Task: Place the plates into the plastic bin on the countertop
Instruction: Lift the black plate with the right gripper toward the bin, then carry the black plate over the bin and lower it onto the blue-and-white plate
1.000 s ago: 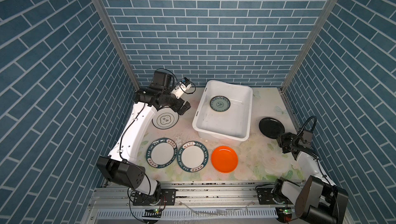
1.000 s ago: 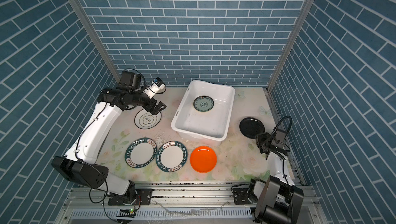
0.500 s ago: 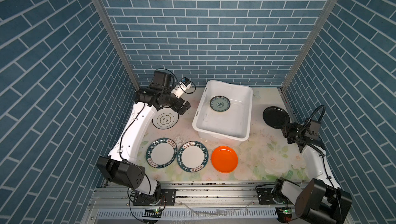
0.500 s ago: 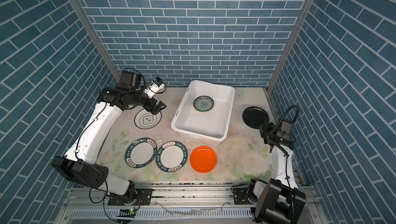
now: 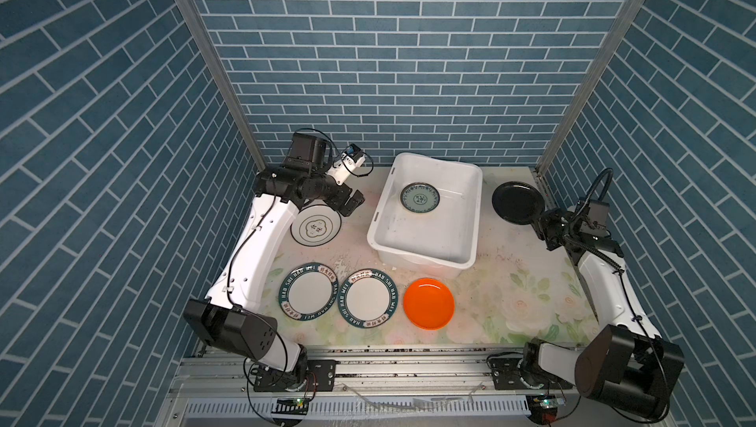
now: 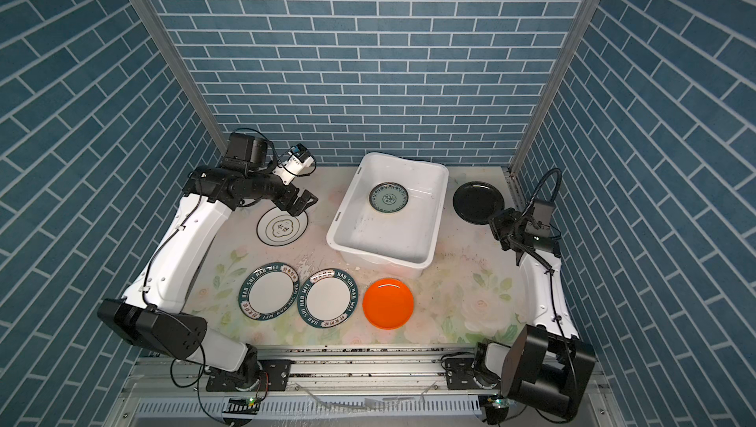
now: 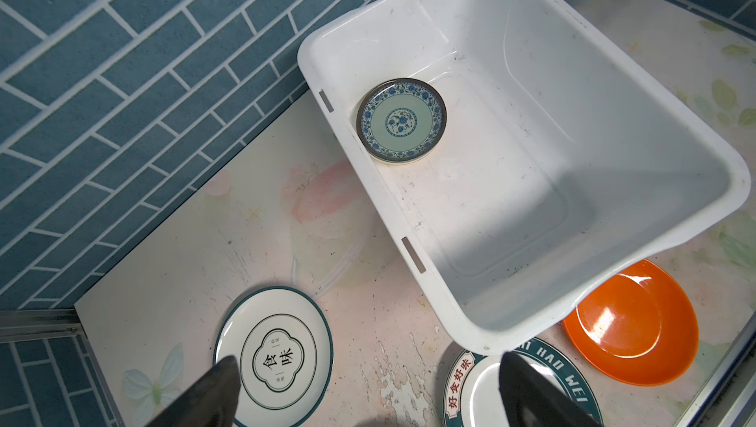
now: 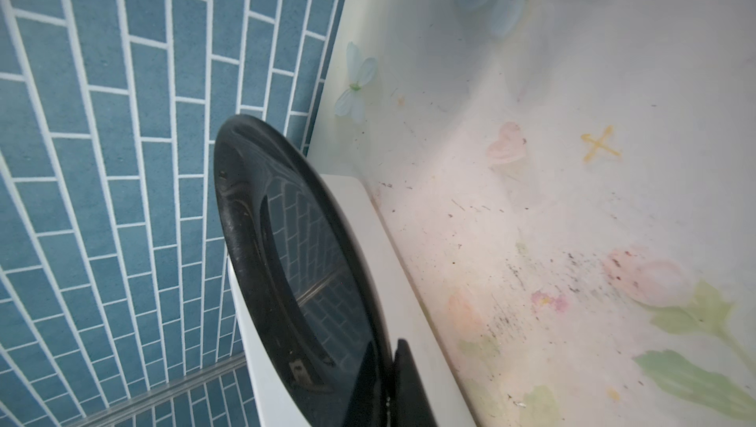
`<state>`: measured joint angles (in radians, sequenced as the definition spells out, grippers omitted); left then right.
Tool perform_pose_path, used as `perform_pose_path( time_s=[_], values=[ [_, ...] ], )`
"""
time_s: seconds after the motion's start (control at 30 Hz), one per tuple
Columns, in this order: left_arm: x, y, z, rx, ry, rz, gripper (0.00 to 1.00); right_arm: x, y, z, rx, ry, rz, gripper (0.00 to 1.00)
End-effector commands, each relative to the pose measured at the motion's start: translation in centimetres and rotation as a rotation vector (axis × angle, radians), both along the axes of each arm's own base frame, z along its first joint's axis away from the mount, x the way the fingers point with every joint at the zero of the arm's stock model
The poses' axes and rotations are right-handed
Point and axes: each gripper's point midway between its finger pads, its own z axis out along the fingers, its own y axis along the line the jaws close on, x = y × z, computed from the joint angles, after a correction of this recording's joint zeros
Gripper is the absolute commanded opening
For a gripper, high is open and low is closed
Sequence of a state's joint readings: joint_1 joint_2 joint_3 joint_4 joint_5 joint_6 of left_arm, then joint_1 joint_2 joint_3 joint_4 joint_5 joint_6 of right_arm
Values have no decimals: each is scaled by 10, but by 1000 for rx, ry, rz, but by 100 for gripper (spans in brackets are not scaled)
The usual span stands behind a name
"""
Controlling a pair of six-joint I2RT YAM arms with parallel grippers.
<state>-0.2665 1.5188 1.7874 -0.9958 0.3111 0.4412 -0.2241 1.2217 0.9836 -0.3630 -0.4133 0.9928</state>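
Observation:
My right gripper (image 5: 542, 222) (image 8: 386, 380) is shut on the rim of the black plate (image 5: 517, 202) (image 8: 294, 265), holding it tilted above the countertop (image 5: 511, 282), right of the plastic bin (image 5: 429, 237) (image 7: 511, 200). A blue-green patterned plate (image 5: 420, 198) (image 7: 401, 120) lies inside the bin. My left gripper (image 5: 352, 204) (image 7: 368, 388) hangs open and empty over the back right edge of the white black-rimmed plate (image 5: 316, 225) (image 7: 274, 355), left of the bin. Two green-rimmed plates (image 5: 307, 291) (image 5: 368, 298) and the orange plate (image 5: 428, 303) lie in a row along the front.
Blue tiled walls close in the back and both sides. The bin stands at an angle near the back wall. A metal rail (image 5: 368, 353) runs along the front edge of the countertop.
My right gripper has lifted the black plate off the countertop and carried it toward the back wall. The left arm has not moved.

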Motion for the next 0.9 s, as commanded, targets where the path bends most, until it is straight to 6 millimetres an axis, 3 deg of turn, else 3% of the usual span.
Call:
perform_pose_path(
  time_s=[0.0, 0.2, 0.4, 0.57, 0.87],
  values=[
    [3, -5, 8, -14, -19, -9, 99, 16, 12, 28, -50, -59, 50, 0],
    [5, -6, 12, -18, -28, -10, 100, 45, 48, 58, -73, -114, 130, 0],
    [5, -6, 15, -28, -33, -7, 99, 69, 87, 73, -80, -146, 213, 0],
    [4, -6, 19, -32, -40, -4, 100, 87, 121, 76, -79, -161, 278, 0],
    [2, -4, 26, -32, -59, -1, 100, 108, 192, 58, -64, -137, 414, 0]
  ],
)
